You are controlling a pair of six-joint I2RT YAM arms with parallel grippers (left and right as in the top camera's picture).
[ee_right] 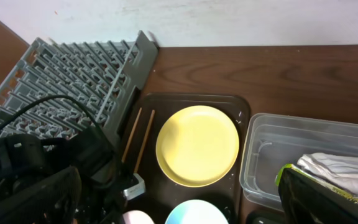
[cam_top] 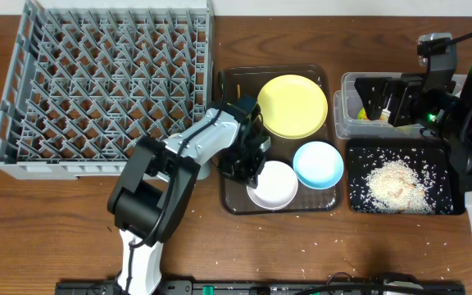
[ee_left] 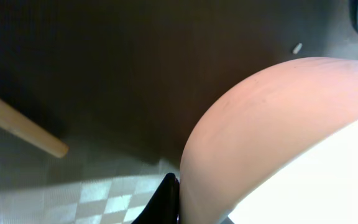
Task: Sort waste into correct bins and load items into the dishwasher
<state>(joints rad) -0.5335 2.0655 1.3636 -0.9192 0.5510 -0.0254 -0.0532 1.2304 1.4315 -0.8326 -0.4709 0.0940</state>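
Evidently the left gripper (cam_top: 251, 172) sits at the rim of the white bowl (cam_top: 275, 187), presumably to rack it. Clamped or not, I cannot tell; the right gripper (cam_top: 377, 102) is open and empty.

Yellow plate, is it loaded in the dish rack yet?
No, the yellow plate lies flat on the dark brown tray, to the right of the grey dish rack.
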